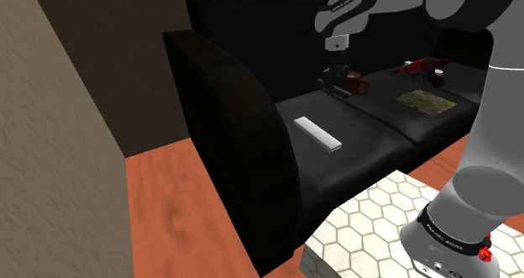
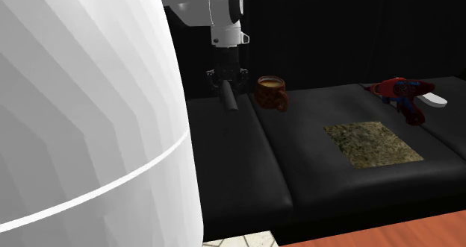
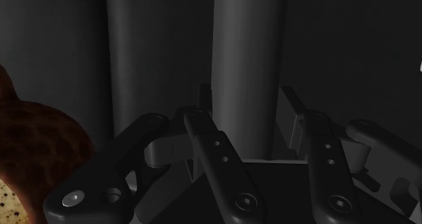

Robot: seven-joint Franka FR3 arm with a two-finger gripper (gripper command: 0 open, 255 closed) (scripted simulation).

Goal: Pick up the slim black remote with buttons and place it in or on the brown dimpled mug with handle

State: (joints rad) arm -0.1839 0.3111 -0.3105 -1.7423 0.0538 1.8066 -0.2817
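One slim dark remote (image 2: 228, 96) hangs from the claw (image 2: 226, 79), whose two fingers (image 3: 216, 148) are drawn in against its sides, so it appears gripped and nothing else is held. In the wrist view the remote (image 3: 247, 60) runs straight out from between the fingertips as a long grey bar. In the second exterior view it points downward with a slight tilt, its lower end close above the black sofa cushion (image 2: 239, 156); whether that end touches the cushion cannot be told.

The brown dimpled mug (image 2: 271, 93) stands upright on the same sofa, mouth up, just beside the claw on the second exterior view's right. In the wrist view its knobbly brown wall (image 3: 34, 148) sits close by one finger's outer side.

The coming move seems to turn on that sideways gap: the remote's long axis is already near vertical, so the claw would probably need to rise until the lower end is above the rim, then move across over the mouth.

A white slab (image 1: 317, 133), a mottled flat patch (image 2: 372, 143) and a red-and-blue toy (image 2: 399, 96) lie well apart from the mug.
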